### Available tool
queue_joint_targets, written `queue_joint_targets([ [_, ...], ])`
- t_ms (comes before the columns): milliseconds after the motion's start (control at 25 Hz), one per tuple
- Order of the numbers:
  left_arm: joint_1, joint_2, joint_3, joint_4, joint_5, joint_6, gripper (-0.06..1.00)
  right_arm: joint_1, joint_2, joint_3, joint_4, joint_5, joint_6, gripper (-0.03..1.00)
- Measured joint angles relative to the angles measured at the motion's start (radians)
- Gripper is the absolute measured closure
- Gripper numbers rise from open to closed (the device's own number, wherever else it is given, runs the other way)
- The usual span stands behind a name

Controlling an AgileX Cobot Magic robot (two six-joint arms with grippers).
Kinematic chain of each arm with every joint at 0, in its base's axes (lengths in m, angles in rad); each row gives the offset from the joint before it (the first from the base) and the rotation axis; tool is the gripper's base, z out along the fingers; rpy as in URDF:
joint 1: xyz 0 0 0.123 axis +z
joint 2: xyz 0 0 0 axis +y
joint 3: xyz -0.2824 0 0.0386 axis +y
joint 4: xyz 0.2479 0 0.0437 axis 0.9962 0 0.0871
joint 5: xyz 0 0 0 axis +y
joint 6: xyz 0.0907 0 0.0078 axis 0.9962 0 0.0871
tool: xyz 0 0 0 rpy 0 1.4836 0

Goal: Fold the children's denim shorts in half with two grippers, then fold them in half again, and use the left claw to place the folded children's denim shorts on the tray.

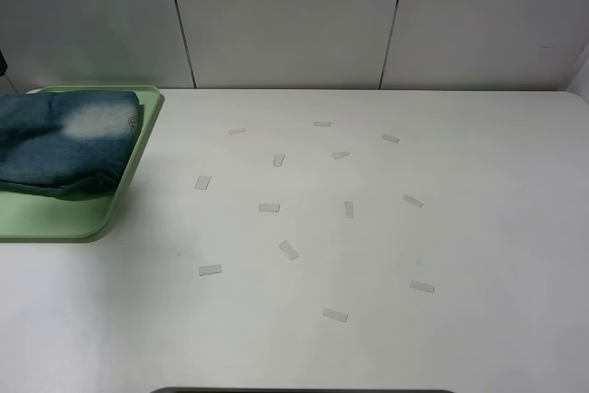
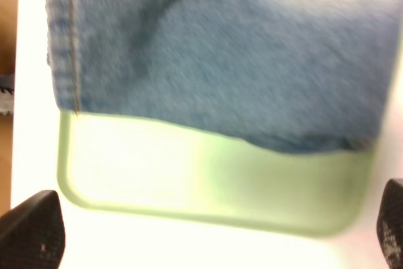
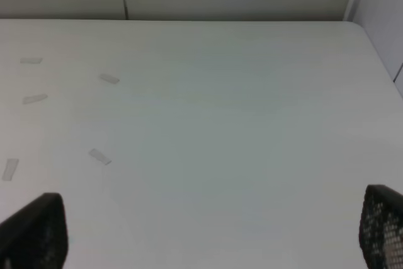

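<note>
the folded blue-green washed denim shorts (image 2: pixel 214 55) lie just beyond my left hand (image 2: pixel 208 231), whose black fingertips (image 2: pixel 34 231) stand wide apart, holding nothing. my right hand (image 3: pixel 208 231) is less widely open and empty over bare white table (image 3: pixel 220 124). only the high camera shows the tape scraps (image 1: pixel 288 249). the pale green rectangular plastic tray (image 1: pixel 101 223) holds the shorts.

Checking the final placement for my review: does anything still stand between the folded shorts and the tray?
Nothing visible does. The children's denim shorts already lie folded on the tray, and the left gripper stands open over them, holding nothing.
</note>
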Motion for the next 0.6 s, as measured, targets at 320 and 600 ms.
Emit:
queue_joint_targets([
  [320,-0.048,-0.228,0.207,-0.045,0.023,0.000,-0.04,0.000,0.000,0.000,0.000,-0.001,0.000,0.27],
  [600,-0.188,-0.484,0.409,-0.014,0.024,0.000,-0.04,0.000,0.000,0.000,0.000,-0.001,0.000,0.27],
])
